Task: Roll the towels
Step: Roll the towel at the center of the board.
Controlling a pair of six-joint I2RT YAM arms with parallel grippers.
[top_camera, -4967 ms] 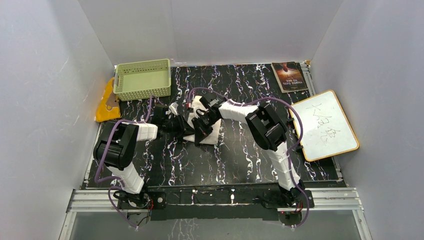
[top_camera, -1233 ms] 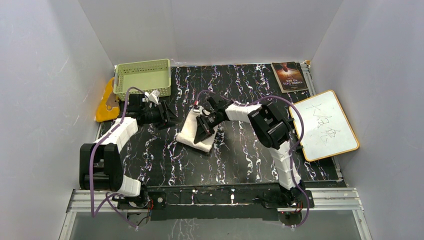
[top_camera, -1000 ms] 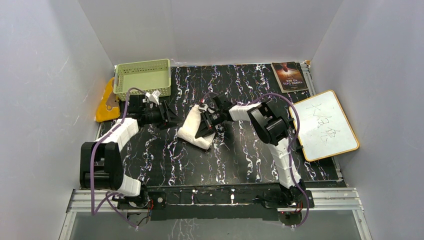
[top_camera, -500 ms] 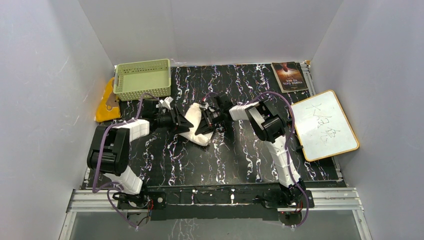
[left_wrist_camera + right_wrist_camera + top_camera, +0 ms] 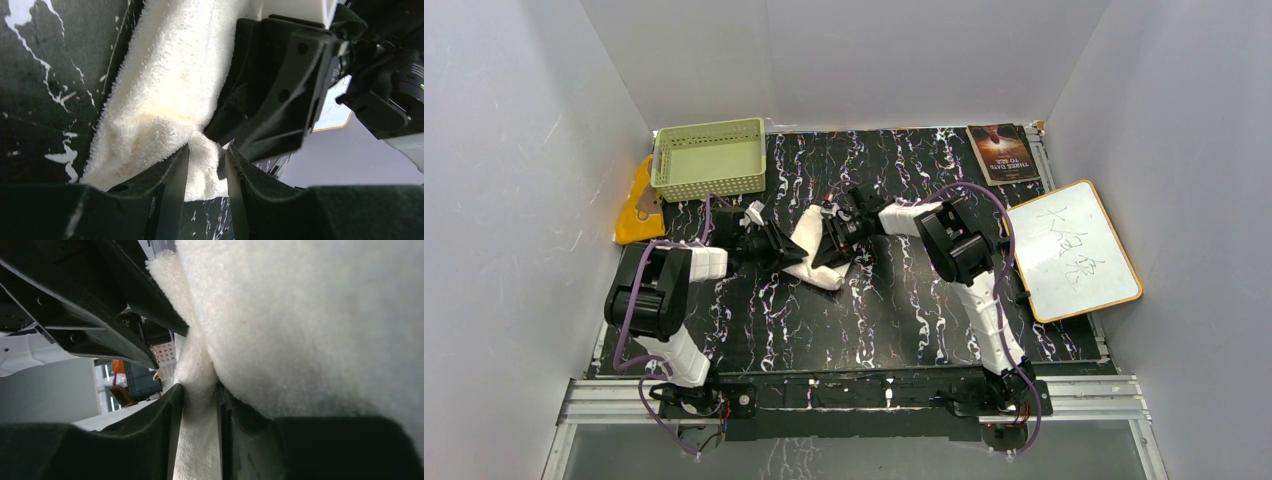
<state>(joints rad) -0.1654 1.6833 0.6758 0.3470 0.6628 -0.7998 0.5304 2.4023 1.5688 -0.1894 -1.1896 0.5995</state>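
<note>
Towel: cream towel (image 5: pixel 816 270) lies bunched up mid-counter, squeezed between the two arms. Not a tidy roll yet, as far as I can see.
Left side: left end effector (image 5: pixel 205 167) is part open around a small fold at the towel's edge, with fluffy pile bulging up between the fingers.
Right side: right end effector (image 5: pixel 197 405) is opening around a thin ridge of the same towel from the opposite side.
Why like that: my guess is each one is meant to grip an end so the cloth stays taut and turns over on itself evenly. One arm alone would probably just drag it.
Other towel: orange towel (image 5: pixel 638 196) is off by the left wall, just beside the green basket (image 5: pixel 709 158) and hanging partly off the counter (image 5: pixel 904 300) edge. Nobody's on it, so the job looks half done at best.
Hard to see: the arms cover most of the cream one from above, so no clue how many turns it has. Wrist views are basically just fuzz. The print on the orange one is unreadable from here.
</note>
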